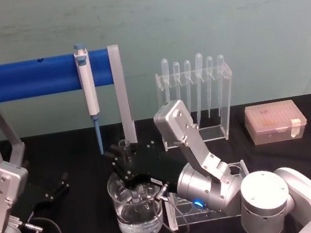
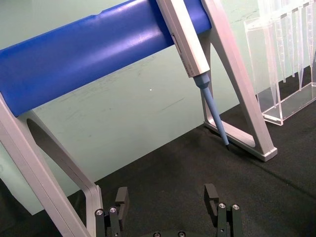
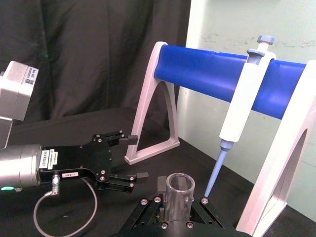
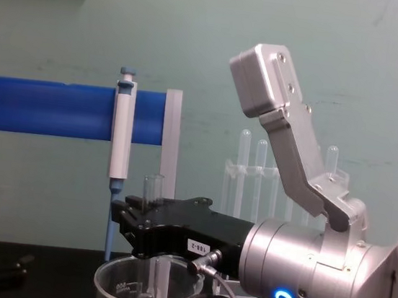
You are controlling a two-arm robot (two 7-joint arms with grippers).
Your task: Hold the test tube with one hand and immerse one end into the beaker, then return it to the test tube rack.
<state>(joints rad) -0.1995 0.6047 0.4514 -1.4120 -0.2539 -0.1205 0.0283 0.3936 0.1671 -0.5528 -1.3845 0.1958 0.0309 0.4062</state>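
While the left pincer (image 1: 59, 187) is wide open low over the black counter (image 1: 74, 158) off to the left, the right pincer (image 1: 124, 159) grips the test tube (image 4: 153, 187) upright, with its bottom end down inside the beaker (image 1: 137, 222), just beside the clear rack (image 1: 184, 210).

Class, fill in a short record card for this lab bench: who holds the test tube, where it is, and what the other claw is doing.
Test tube: upright, lower end inside the beaker
Held by: right claw, shut on it near its top
Left claw: open, empty, low on the robot's left side
Test tube rack: just right of the beaker
Pipettor: hanging on the blue bar
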